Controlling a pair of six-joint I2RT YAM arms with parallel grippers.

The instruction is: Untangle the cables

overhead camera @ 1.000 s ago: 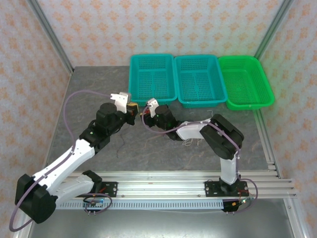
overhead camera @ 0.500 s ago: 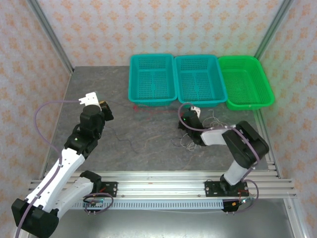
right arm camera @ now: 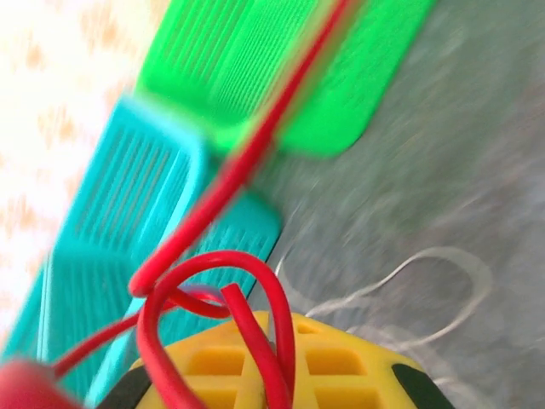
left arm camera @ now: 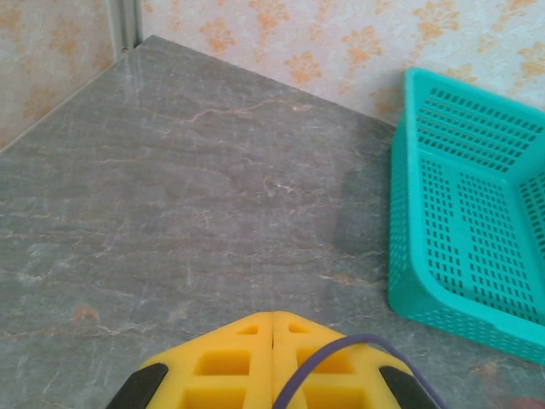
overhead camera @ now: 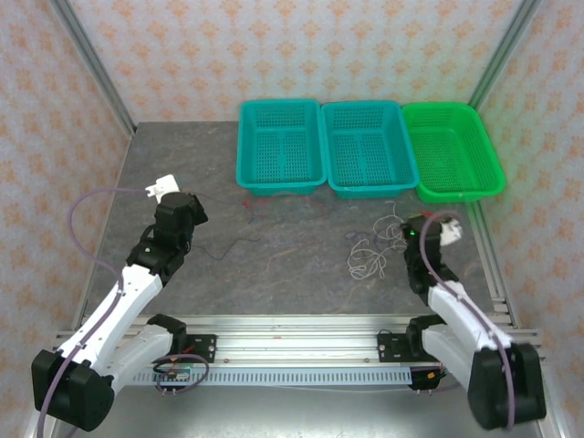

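My right gripper (right arm camera: 285,315) is shut on the red cable (right arm camera: 255,136), which loops over the yellow fingers and runs off toward the baskets. From above, that gripper (overhead camera: 415,234) sits at the right. The red cable (overhead camera: 247,210) trails thinly leftward in front of the teal baskets. The white cable (overhead camera: 367,260) lies in loose loops just left of the right gripper, and shows blurred on the table as the white cable (right arm camera: 426,266). The black cable (overhead camera: 235,245) lies on the table right of my left gripper (overhead camera: 189,204). My left gripper (left arm camera: 272,313) is shut, with nothing visible between its tips.
Three baskets stand along the back: a teal basket (overhead camera: 281,146), a second teal basket (overhead camera: 370,148) and a green basket (overhead camera: 453,151). The first teal basket (left arm camera: 477,213) is ahead and right of the left gripper. A thin dark purple cable (left arm camera: 341,354) crosses its fingers.
Both arms have pulled apart from the centre: the left gripper moved left, the right swung far right with the red cable. The cables are now spread across the table.
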